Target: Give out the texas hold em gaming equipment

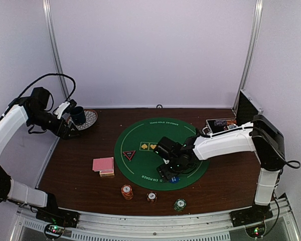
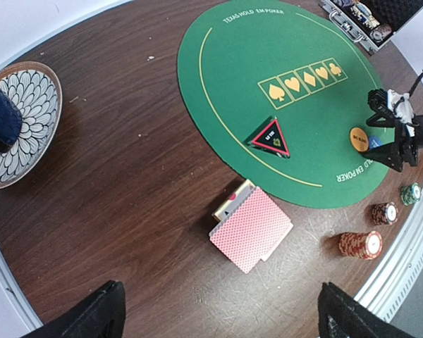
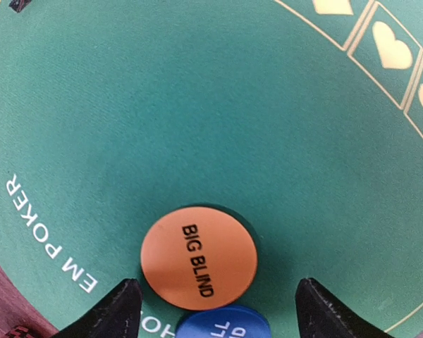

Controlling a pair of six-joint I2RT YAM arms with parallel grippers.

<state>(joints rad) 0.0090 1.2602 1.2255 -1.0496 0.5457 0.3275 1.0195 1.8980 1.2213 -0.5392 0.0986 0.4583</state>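
An orange disc marked BIG BLIND [image 3: 199, 258] lies on the green poker mat [image 3: 197, 105], with a blue disc [image 3: 223, 324] touching its near edge. My right gripper [image 3: 216, 282] hangs open just above them, one finger on each side, holding nothing. In the top view it is at the mat's near edge [image 1: 170, 173]. A red triangle [image 1: 129, 154] lies on the mat's left part. The pink-backed card deck [image 2: 252, 229] rests on the wood left of the mat. Three chip stacks [image 1: 127, 191], [image 1: 151, 197], [image 1: 179, 204] stand along the front. My left gripper [image 2: 222, 317] is open and empty, raised at the far left.
A dark blue cup [image 1: 79, 115] stands on a patterned plate [image 1: 92, 118] at the back left, close to my left gripper [image 1: 69, 129]. The open silver-and-black chip case [image 1: 223, 124] sits at the back right, beside the right arm. White walls enclose the table.
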